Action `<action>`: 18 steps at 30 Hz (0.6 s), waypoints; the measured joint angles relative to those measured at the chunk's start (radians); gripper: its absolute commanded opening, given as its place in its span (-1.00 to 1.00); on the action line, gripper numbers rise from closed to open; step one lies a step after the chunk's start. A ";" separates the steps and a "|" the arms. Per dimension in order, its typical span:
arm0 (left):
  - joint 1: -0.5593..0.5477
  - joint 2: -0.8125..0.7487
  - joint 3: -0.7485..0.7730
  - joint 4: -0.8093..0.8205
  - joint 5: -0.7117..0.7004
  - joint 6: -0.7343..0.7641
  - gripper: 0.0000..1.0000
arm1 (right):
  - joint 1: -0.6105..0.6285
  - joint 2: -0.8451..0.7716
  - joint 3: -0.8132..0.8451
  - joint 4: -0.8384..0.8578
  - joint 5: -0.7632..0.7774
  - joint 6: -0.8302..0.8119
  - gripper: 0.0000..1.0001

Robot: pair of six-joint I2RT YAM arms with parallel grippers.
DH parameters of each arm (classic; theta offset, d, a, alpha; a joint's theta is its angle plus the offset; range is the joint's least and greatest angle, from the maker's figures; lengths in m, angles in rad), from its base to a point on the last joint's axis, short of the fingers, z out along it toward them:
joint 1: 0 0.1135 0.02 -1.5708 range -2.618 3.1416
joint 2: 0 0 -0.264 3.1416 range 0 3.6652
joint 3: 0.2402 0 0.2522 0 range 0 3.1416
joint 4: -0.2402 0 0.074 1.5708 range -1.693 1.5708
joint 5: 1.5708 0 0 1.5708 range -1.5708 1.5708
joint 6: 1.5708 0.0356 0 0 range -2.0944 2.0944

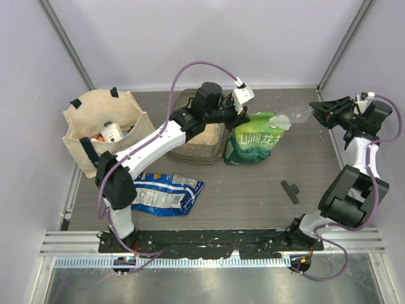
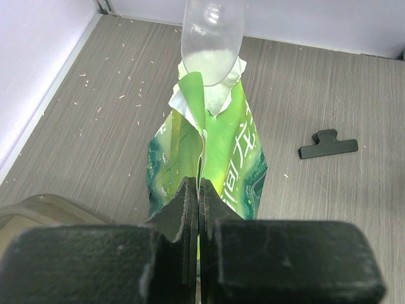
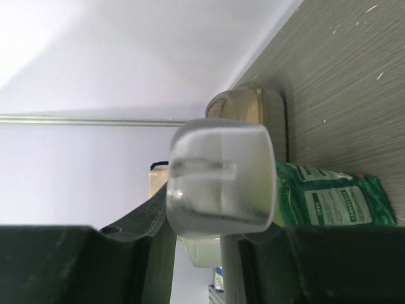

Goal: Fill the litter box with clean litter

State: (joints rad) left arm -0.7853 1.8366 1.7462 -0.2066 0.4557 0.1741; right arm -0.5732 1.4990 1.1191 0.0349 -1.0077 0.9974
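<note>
The smoky grey-brown litter box (image 1: 187, 154) lies at the back centre, partly under my left arm, with tan litter (image 1: 206, 135) in it. Its corner shows in the left wrist view (image 2: 39, 209) and its end in the right wrist view (image 3: 252, 106). A green-and-white bag (image 1: 253, 147) stands just right of it. My left gripper (image 1: 243, 123) is shut on the bag's top edge (image 2: 190, 107). My right gripper (image 1: 320, 114) is shut on the handle of a clear plastic scoop (image 1: 288, 118), whose bowl (image 2: 212, 38) is at the bag's open mouth. I cannot tell what the scoop holds.
A beige tote bag (image 1: 104, 130) with bottles stands at the back left. A blue crinkly packet (image 1: 166, 193) lies near the left arm's base. A black clip (image 1: 290, 191) lies on the table at the right. Small bits are scattered on the wood surface (image 2: 95, 95).
</note>
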 measured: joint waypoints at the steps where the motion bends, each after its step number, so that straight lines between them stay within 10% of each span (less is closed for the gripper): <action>1: 0.000 0.000 0.000 -0.001 -0.002 0.006 -1.00 | -0.002 0.003 -0.008 0.023 -0.014 0.017 -0.97; 7: 0.000 -0.004 0.000 -0.015 -0.011 0.023 -1.00 | -0.013 0.007 -0.057 0.150 -0.060 0.098 -0.98; 18: 0.000 -0.007 0.000 -0.019 -0.010 0.014 -1.00 | 0.078 0.014 0.331 -0.283 0.072 -0.455 -0.98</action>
State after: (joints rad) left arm -0.7853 1.8294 1.7462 -0.2256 0.4458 0.1879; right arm -0.4950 1.5135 1.4502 -0.2485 -0.9352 0.5426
